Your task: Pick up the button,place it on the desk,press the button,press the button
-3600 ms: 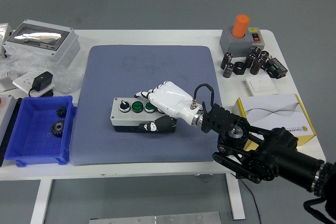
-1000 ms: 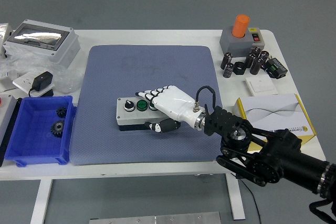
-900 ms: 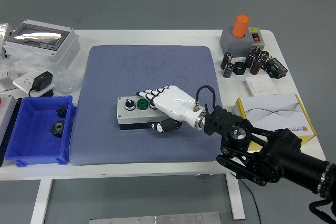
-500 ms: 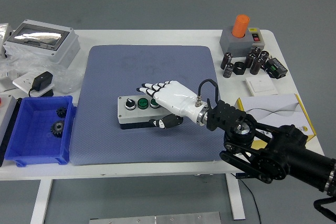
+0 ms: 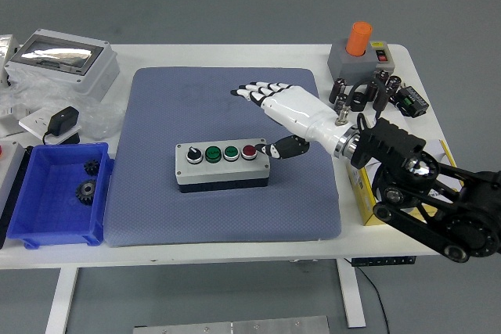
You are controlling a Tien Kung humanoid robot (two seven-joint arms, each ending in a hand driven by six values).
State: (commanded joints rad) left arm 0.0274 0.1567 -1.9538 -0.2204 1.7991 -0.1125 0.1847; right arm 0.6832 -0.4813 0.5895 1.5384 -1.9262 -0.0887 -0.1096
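The button box (image 5: 222, 166) sits flat on the blue mat (image 5: 227, 154) in the middle of the tabletop (image 5: 313, 52), its long side running left to right, with four controls in a row on top: a black knob at the left, two green buttons, then a red button (image 5: 249, 151) at the right end. The right hand (image 5: 280, 111) hovers just beyond and to the right of the box, fingers spread flat and holding nothing, thumb (image 5: 280, 149) pointing toward the red button and close to the box's right end without clearly touching it. The left hand is not in view.

The box looks placed, so pressing seems to be the step in hand. To do it well, one fingertip should come down square onto a single button cap, from straight above; a slanted push would likely slide the box on the mat or catch the neighbouring button. The spread fingers would do better curled out of the way, leaving one extended.

The blue bin (image 5: 56, 193) at the left holds two dark gears (image 5: 88, 191). The yellow-edged carton (image 5: 407, 185) at the right is partly hidden by the arm; what is inside cannot be seen
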